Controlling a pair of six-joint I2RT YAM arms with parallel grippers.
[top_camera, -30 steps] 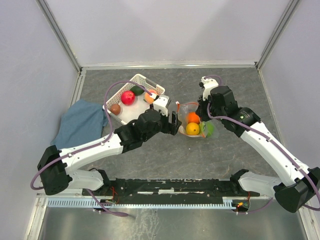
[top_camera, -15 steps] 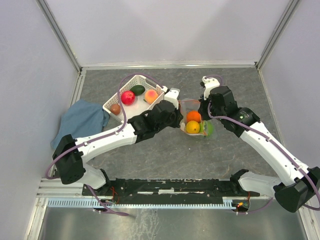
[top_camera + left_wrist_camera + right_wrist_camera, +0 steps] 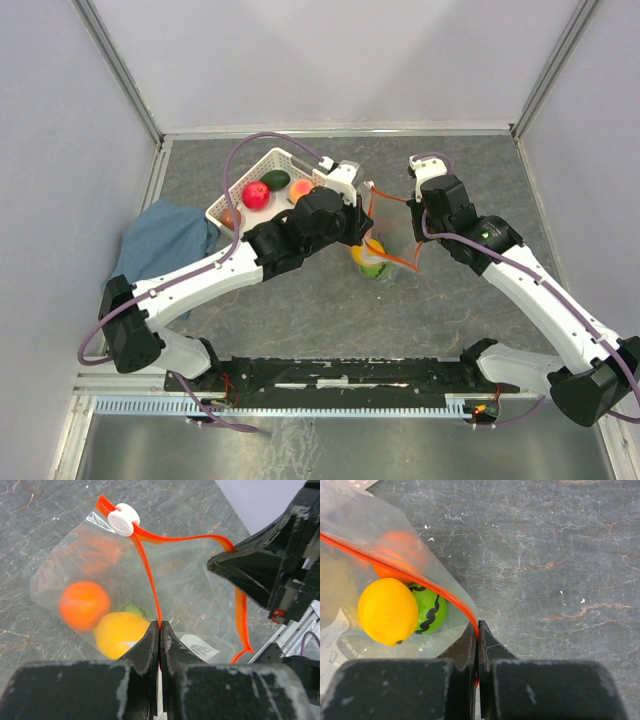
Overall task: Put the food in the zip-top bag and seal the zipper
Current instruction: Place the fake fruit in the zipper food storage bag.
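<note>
Clear bag [image 3: 75,575] on worktop [image 3: 480,170] between arms, mouth spread. Left claw [image 3: 159,627] pinched tight on red zipper [image 3: 148,575]; right claw [image 3: 477,630] likewise. Orange [image 3: 84,605], lemon [image 3: 388,611], green fruit [image 3: 431,614] inside. Apple [image 3: 256,194] plus others in basket [image 3: 262,160]. Loading about half done. Next likely: left claw releases, grips bag again.

White lattice basket [image 3: 258,166] on grey stone-patterned table [image 3: 330,320], crumpled blue cloth [image 3: 160,245] just beside it
</note>
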